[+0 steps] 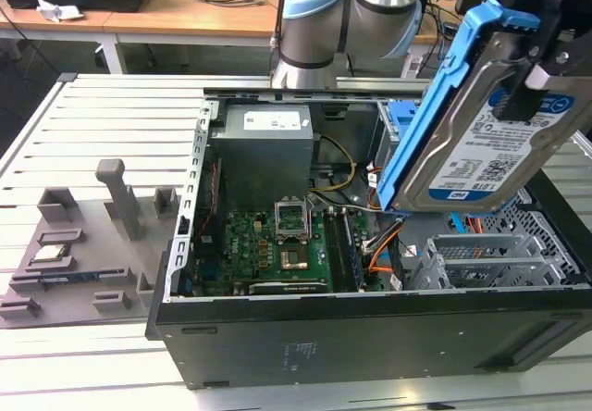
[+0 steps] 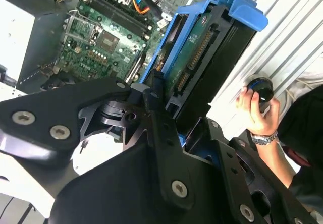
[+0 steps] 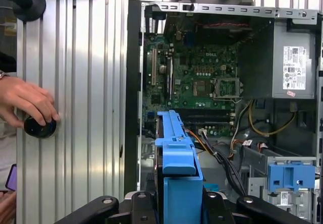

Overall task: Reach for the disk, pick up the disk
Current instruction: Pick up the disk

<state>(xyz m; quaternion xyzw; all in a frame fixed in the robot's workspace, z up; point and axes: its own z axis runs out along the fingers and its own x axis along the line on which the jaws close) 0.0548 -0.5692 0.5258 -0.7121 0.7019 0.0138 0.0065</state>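
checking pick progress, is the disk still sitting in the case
No, the disk hangs tilted in the air above the open case, held up in the hand.

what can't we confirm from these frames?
- Fingers' contact on the disk: in the exterior view the gripper runs off the top edge; in both wrist views its black frame covers the contact.
- Drive cage interior: the disk hangs in front.
- The black knob under the hand: part covered.

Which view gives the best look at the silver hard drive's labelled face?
The exterior view: the silver metal hard drive with blue plastic bracket hangs tilted above the open case, label facing the camera. The second wrist view shows its circuit-board underside; the first wrist view shows the bracket edge-on.
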